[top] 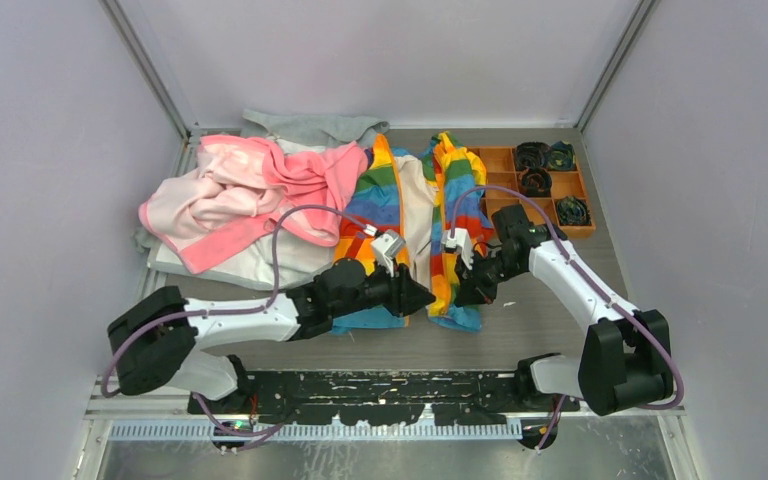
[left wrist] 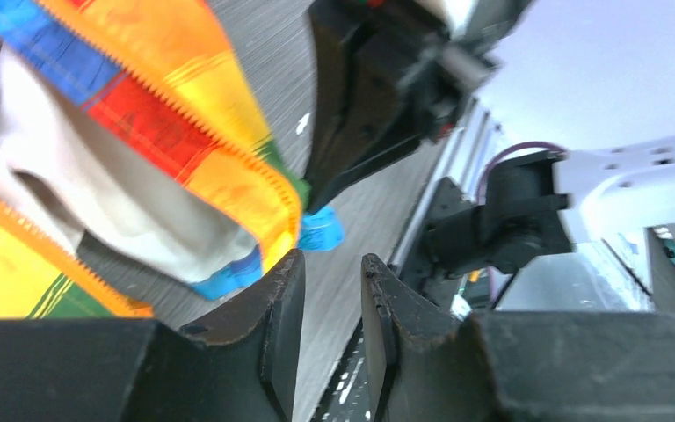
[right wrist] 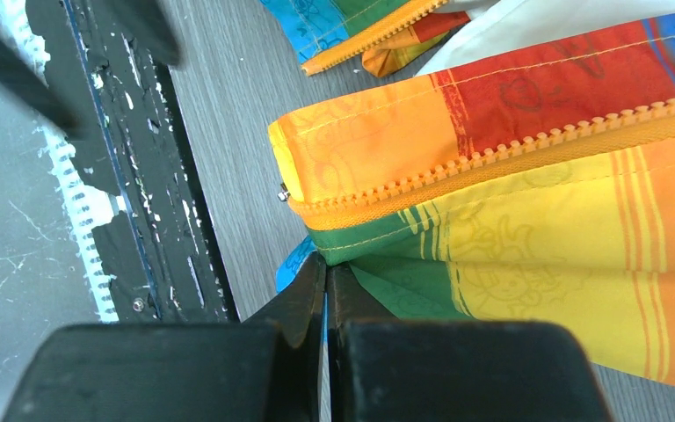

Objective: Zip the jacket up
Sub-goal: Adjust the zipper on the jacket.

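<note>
I see the jacket (top: 400,195) lying open on the table (top: 550,320), between the pink garment (top: 250,190) and the orange tray (top: 480,152). My right gripper (right wrist: 325,264) is pinched together on its bottom hem. My left gripper (left wrist: 332,264) has its jaws apart beside the other zipper edge, holding nothing.

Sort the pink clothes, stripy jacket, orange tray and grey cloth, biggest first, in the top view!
1. pink garment and jacket: look about alike.
2. orange tray.
3. grey garment: only a strip shows, the rest hidden.
</note>
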Tool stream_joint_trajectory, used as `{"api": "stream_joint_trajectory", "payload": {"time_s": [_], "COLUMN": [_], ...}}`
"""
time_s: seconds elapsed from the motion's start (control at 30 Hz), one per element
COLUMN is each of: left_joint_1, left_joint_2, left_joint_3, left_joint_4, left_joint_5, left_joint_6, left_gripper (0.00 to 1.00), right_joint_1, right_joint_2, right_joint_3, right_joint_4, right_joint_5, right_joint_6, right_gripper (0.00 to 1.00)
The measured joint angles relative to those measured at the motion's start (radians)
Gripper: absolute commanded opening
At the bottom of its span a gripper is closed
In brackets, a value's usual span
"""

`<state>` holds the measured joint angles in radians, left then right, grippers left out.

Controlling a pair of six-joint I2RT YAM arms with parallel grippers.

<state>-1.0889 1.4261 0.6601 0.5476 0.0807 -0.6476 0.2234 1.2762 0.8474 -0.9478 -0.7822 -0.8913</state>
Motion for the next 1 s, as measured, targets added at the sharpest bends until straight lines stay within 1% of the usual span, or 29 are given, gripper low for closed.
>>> {"api": "stream_joint_trajectory", "payload": {"time_s": [0.1,0.17,0.23,0.27,0.33,0.47,0.57,1.0], "left_joint_1": [0.000,0.000,0.000,0.000,0.000,0.000,0.000,0.012], "left_joint_2": [-0.062,-0.069,-0.056,-0.041,0.001,0.106,0.167,0.250], "left_joint_3": [0.000,0.000,0.000,0.000,0.000,0.000,0.000,0.018], "left_joint_4": [0.001,0.013,0.034,0.058,0.108,0.196,0.230,0.288], "left_joint_5": [0.039,0.068,0.096,0.112,0.137,0.168,0.171,0.147], "left_joint_6": [-0.004,-0.019,-0.038,-0.055,-0.081,-0.134,-0.150,-0.152], "left_gripper": [0.37,0.39,0.41,0.44,0.46,0.47,0.47,0.46], "right_joint_1": [0.000,0.000,0.000,0.000,0.000,0.000,0.000,0.000], "right_joint_2": [0.000,0.000,0.000,0.000,0.000,0.000,0.000,0.000], "right_joint_3": [0.000,0.000,0.000,0.000,0.000,0.000,0.000,0.000], "right_joint_4": [0.000,0.000,0.000,0.000,0.000,0.000,0.000,0.000], "right_joint_5": [0.000,0.000,0.000,0.000,0.000,0.000,0.000,0.000], "right_joint_6": [0.000,0.002,0.003,0.003,0.003,0.004,0.004,0.004], "right_gripper": [0.01,0.02,0.01,0.02,0.01,0.02,0.02,0.02]}}
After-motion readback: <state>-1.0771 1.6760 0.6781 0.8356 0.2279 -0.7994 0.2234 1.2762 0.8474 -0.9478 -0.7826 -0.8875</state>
